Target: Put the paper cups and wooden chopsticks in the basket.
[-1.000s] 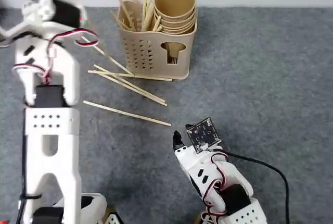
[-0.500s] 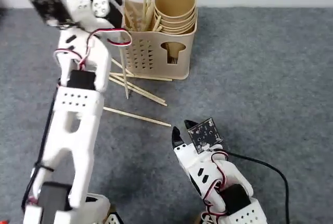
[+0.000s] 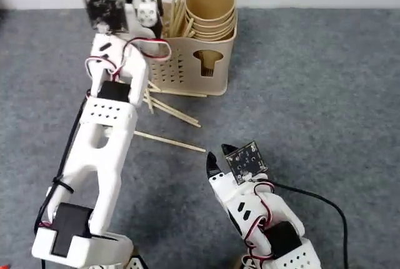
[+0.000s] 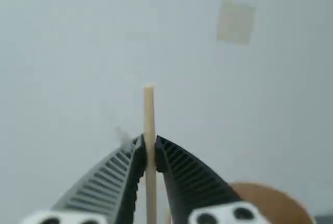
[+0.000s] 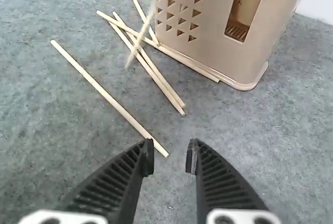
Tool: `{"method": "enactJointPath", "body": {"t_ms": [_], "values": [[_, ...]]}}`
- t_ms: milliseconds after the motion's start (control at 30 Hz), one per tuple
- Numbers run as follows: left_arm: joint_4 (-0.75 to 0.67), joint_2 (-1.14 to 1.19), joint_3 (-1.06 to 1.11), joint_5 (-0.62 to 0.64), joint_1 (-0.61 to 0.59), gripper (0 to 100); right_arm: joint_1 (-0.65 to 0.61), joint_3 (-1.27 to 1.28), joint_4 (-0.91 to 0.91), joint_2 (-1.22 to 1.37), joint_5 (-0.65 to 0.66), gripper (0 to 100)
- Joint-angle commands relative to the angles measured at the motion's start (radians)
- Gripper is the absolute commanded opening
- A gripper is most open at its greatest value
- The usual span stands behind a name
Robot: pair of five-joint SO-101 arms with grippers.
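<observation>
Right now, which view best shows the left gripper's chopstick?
Left wrist view: the chopstick is clamped in the left gripper. High view cuts off the grip at the top edge; right wrist view has a blurred stick by the basket.

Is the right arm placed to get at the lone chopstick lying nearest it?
Probably yes: the open right hand sits by the near end of the lone chopstick, nothing between.
</observation>
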Motion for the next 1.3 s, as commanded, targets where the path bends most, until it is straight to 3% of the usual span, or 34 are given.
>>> {"method": "enactJointPath", "body": {"t_ms": [0,100,233,500,633,867,1133,1267], "values": [[0.176,-0.072,-0.05,0.061,0.02,2,-0.002,-0.008,-0.021,-0.012,-0.003,11.4],[0.18,-0.068,-0.05,0.13,0.021,2,-0.002,-0.008,-0.021,-0.012,-0.003,11.4],[0.181,-0.068,-0.05,0.127,0.015,2,-0.002,-0.009,-0.021,-0.012,-0.003,11.4],[0.187,-0.074,-0.051,0.127,0.012,29,-0.002,-0.014,-0.021,-0.012,-0.003,11.4],[0.187,-0.075,-0.097,0.137,0.002,29,-0.002,-0.017,-0.021,-0.012,-0.003,11.4],[0.216,-0.074,-0.357,0.35,-0.147,29,-0.005,-0.032,-0.021,-0.004,-0.003,11.4],[0.769,-0.066,-0.522,0.635,-0.425,29,-0.002,-0.097,-0.021,-0.001,-0.003,11.4],[1.073,-0.066,-0.519,0.7,-0.499,29,-0.002,-0.166,-0.016,0.001,-0.003,11.3]]}}
